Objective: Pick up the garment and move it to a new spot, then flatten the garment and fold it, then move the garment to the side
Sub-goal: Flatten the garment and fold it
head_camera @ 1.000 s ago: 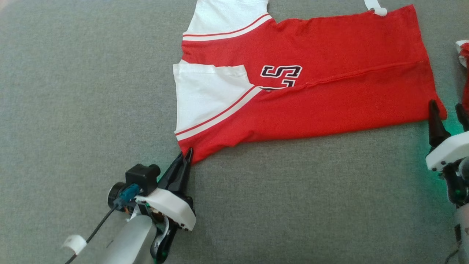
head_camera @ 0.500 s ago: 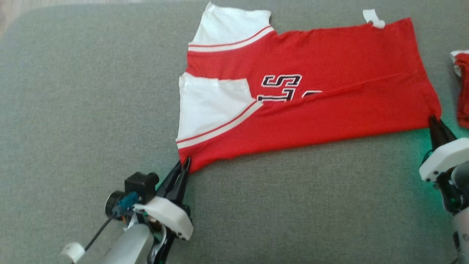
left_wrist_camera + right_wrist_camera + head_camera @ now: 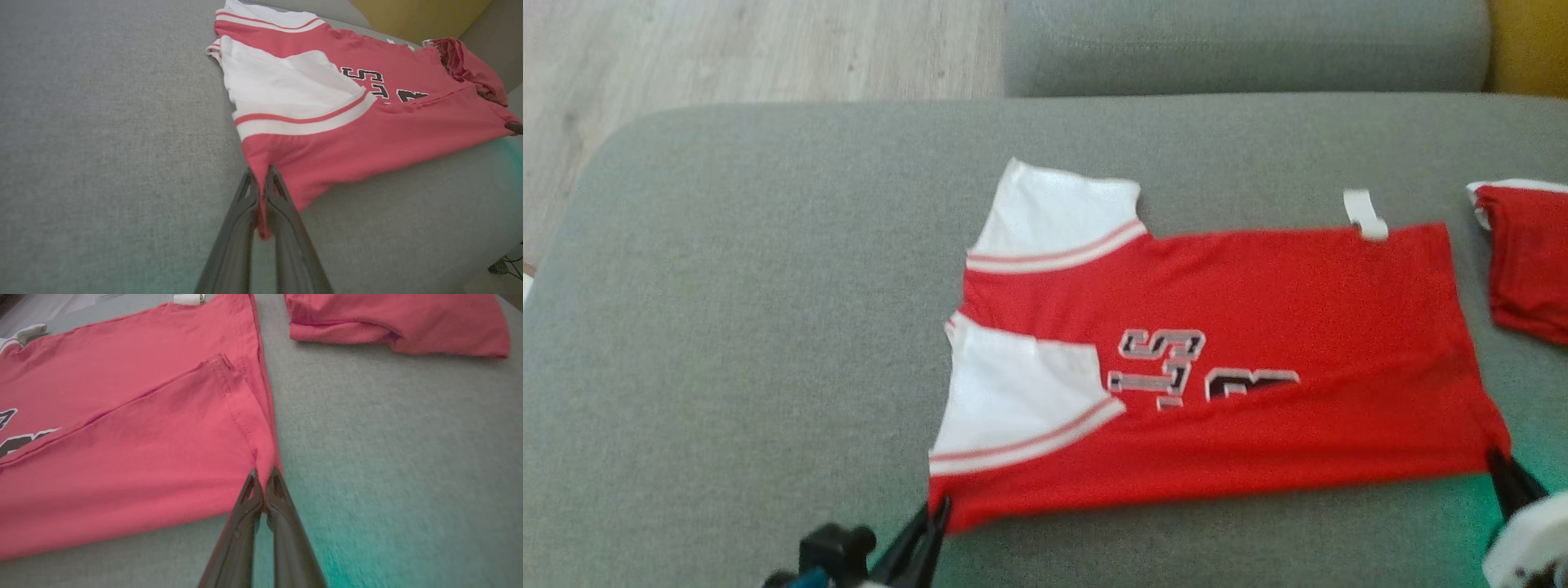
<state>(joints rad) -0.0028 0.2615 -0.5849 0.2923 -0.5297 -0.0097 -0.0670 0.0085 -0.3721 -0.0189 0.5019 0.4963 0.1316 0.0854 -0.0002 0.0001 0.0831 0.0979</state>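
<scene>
Head view: a red and white jersey (image 3: 1258,327) is lying flat on a grey sofa cushion (image 3: 727,327), its white sleeves pointing to the robot's left and its hem to the right, with black and white lettering showing across the middle. A white tag (image 3: 1364,214) is sticking out at its far edge. The left gripper (image 3: 935,514) is pinching the near corner below the sleeve, its fingers pressed together on the cloth, and the right gripper (image 3: 1499,461) is gripping the near hem corner in the same way. A second red garment (image 3: 1527,261) is lying apart at the right edge, and a wooden floor (image 3: 727,49) is showing beyond the cushion. Left wrist view: the two dark fingers are clamping a fold of red fabric between them, and the corner is rising slightly off the cushion where they are holding it. Right wrist view: the fingertips are closing on the stitched hem corner, with the folded upper layer of the jersey lying just to the left, and the other garment is resting well apart at the top.
</scene>
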